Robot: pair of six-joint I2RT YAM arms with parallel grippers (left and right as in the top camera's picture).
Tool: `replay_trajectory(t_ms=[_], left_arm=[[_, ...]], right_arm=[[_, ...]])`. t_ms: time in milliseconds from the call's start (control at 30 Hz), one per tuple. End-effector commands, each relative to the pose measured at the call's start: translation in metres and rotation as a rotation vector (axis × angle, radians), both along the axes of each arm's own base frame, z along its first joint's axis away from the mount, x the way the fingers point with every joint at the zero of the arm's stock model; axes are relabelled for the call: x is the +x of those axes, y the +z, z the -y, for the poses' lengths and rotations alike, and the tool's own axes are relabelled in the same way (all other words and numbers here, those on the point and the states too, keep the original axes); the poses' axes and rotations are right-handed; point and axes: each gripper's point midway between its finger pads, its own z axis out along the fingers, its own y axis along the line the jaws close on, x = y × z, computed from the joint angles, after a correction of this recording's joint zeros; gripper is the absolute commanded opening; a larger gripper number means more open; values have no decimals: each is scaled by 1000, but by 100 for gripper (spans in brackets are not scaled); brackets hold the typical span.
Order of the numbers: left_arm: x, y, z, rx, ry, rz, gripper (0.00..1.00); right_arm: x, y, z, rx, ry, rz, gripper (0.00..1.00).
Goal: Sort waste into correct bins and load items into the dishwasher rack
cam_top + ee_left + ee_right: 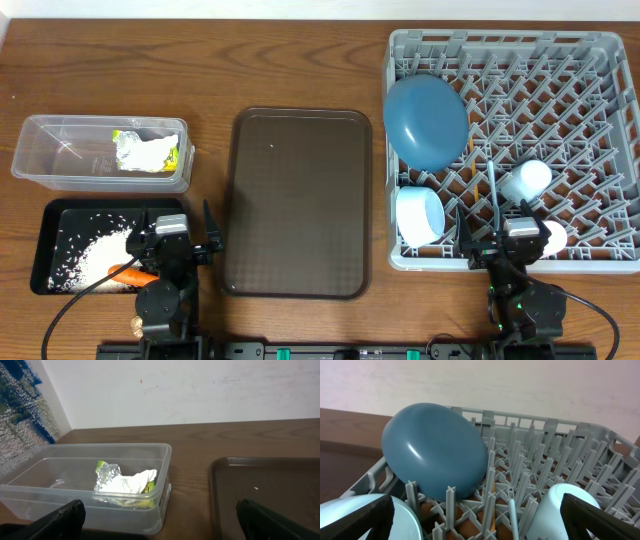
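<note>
Starting far left of the brown tray (pixel 300 200), the tub (pixel 60 160) holds the wrapper (pixel 130 148) and napkin (pixel 152 156). Nearer, also left of that tray, the black tray (pixel 60 215) carries rice (pixel 95 255) and a carrot (pixel 133 272). The left claw (pixel 175 225) hangs wide open and empty just left of the brown tray's near corner. A careless swing there could scatter rice onto the table. Right of the brown tray, the rack (pixel 600 60) holds the plate (pixel 427 120), bowl (pixel 420 215), spoon (pixel 492 185) and cup (pixel 527 180). The right claw (pixel 505 228), also open and empty, sits by the bowl and could snag pegs or tip the leaning plate.
</note>
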Motion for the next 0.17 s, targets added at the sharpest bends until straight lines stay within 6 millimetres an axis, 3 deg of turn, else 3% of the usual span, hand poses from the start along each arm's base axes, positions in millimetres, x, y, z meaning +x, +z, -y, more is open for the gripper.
replay_trajectory(t_ms=[0, 133], left_arm=[[0, -9, -4, 10, 24, -17, 98], [0, -9, -4, 10, 24, -17, 98]], right_arm=[[0, 0, 1, -6, -2, 0, 99], [0, 0, 1, -6, -2, 0, 99]])
